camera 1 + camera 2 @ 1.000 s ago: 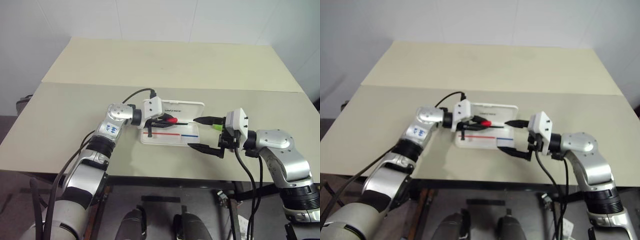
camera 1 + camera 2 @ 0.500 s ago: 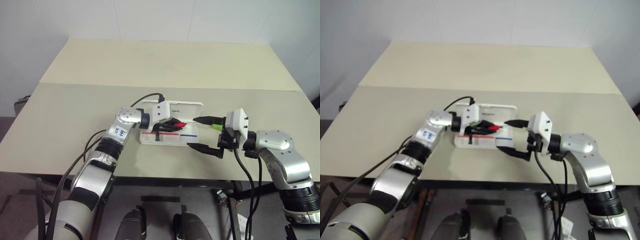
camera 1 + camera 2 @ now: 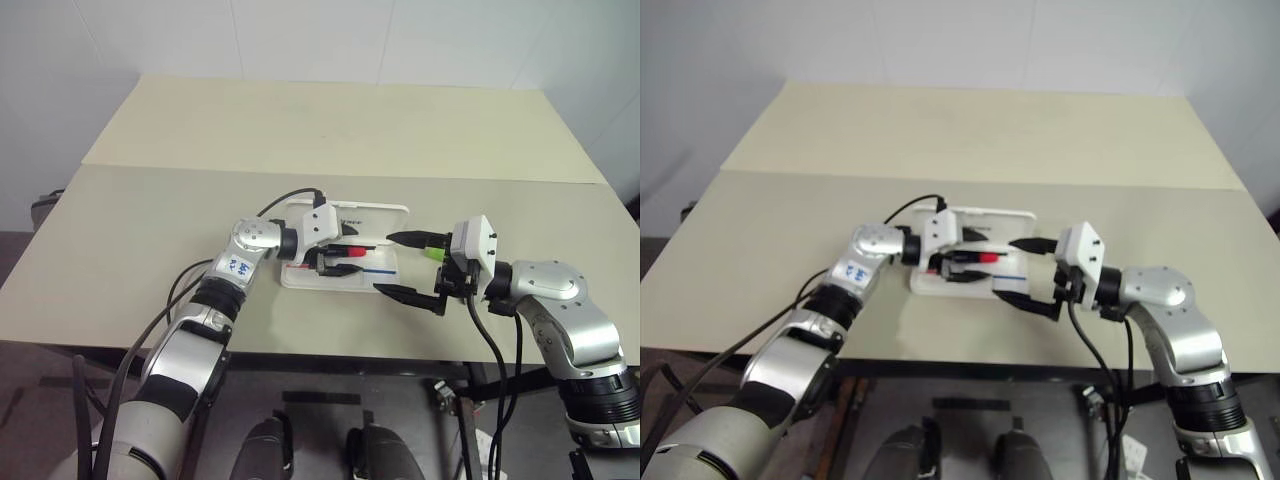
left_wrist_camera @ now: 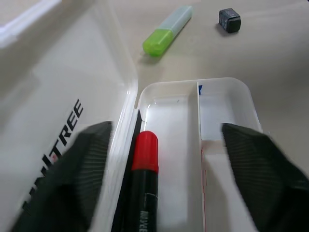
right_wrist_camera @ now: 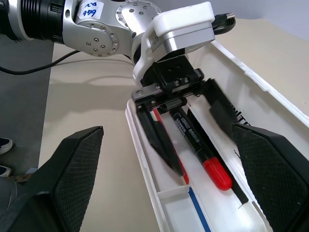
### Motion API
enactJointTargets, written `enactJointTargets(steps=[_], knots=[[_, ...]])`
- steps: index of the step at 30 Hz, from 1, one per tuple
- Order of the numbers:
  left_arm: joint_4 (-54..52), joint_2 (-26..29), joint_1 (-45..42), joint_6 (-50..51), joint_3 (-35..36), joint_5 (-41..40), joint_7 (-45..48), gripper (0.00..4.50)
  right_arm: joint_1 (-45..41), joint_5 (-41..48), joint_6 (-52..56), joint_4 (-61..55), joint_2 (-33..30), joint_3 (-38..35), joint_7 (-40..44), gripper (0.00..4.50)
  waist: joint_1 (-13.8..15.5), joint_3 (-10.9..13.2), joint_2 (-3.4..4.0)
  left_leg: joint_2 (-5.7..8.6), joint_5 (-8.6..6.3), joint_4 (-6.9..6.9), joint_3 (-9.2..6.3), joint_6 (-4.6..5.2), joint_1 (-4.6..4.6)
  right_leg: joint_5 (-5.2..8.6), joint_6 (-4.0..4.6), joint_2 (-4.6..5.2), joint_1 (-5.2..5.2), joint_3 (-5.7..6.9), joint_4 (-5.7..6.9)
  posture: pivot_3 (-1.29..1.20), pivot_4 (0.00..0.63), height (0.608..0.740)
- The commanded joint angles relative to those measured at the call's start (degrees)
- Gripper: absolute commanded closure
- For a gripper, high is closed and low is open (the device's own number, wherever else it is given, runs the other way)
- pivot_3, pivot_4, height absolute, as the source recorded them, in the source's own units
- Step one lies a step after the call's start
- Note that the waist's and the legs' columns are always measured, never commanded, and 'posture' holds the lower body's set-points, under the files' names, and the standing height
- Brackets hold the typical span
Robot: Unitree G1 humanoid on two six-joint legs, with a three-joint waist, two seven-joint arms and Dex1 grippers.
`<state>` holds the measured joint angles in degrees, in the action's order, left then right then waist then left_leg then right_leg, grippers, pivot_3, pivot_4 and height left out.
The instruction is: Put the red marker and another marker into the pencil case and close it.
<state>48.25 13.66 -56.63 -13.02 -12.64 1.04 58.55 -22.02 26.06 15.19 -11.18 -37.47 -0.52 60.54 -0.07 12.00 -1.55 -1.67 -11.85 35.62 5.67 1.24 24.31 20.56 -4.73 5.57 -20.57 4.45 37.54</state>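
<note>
The white pencil case [image 3: 372, 214] lies open on the table with its lid tipped back, and its tray [image 4: 241, 96] has a red and a blue stripe. The red marker [image 4: 145, 150] lies flat in the tray along the hinge side, red end toward the right gripper. My left gripper [image 3: 345, 258] hangs open just over the tray, one finger on each side of the marker [image 5: 212, 171]. Beyond the case's right end lies the light-green marker [image 4: 166, 31], partly hidden behind the right hand [image 3: 434, 253]. My right gripper [image 3: 385, 265] stands open at that end, holding nothing.
A small dark grey lump [image 4: 229, 20] lies on the table [image 3: 150, 230] near the green marker. The case sits close to the table's front edge. A seam runs across the table behind the case. A black cable loops over my left wrist [image 3: 285, 195].
My left gripper has opened and let go of the red marker, which now lies in the tray. The right gripper has stayed where it was.
</note>
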Motion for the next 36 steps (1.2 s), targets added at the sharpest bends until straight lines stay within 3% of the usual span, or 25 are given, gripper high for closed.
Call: enactJointTargets(steps=[1, 12, 20, 36], knots=[[-2.48, 0.08, -0.27, -0.85, 0.80, -1.41, 2.14, 0.02, -0.38, 1.20, -0.31, -1.91, 0.26, -1.19, -0.32, 0.00, 0.00, 0.00, 0.00, 0.00, 0.00, 0.00, 0.00, 0.00, 0.00, 0.00, 0.00, 0.00, 0.00, 0.00, 0.00, 0.00, 0.150, 0.740], [-14.34, 2.53, 4.87, 6.42, 2.45, -8.21, 11.87, 0.02, -1.87, 0.85, -0.69, 0.21, 0.35, -0.82, 0.50, 0.00, -0.05, 0.00, 0.00, -0.01, 0.00, 0.00, 0.00, 0.00, 0.00, 0.00, 0.00, -0.01, 0.01, -0.02, -0.01, 0.00, 0.150, 0.740], [-23.48, 6.39, 9.09, 10.96, 4.06, -10.71, 12.47, 0.02, -3.20, 0.55, -1.06, 3.35, -0.64, -1.35, 2.08, 0.00, -0.12, 0.00, 0.00, -0.02, 0.01, 0.00, -0.05, -0.01, 0.00, 0.00, 0.00, 0.00, 0.02, -0.15, 0.00, 0.00, 0.150, 0.740], [-50.24, 17.66, 23.52, 23.59, 11.30, -19.09, 8.22, 0.02, -12.45, -6.51, -9.94, 28.50, -9.66, -2.47, 12.48, 0.00, -0.21, 0.01, 0.02, -0.02, 0.00, -0.02, -0.03, -0.01, -0.01, 0.00, 0.01, 0.01, 0.06, -0.28, -0.05, 0.00, 0.150, 0.740]])
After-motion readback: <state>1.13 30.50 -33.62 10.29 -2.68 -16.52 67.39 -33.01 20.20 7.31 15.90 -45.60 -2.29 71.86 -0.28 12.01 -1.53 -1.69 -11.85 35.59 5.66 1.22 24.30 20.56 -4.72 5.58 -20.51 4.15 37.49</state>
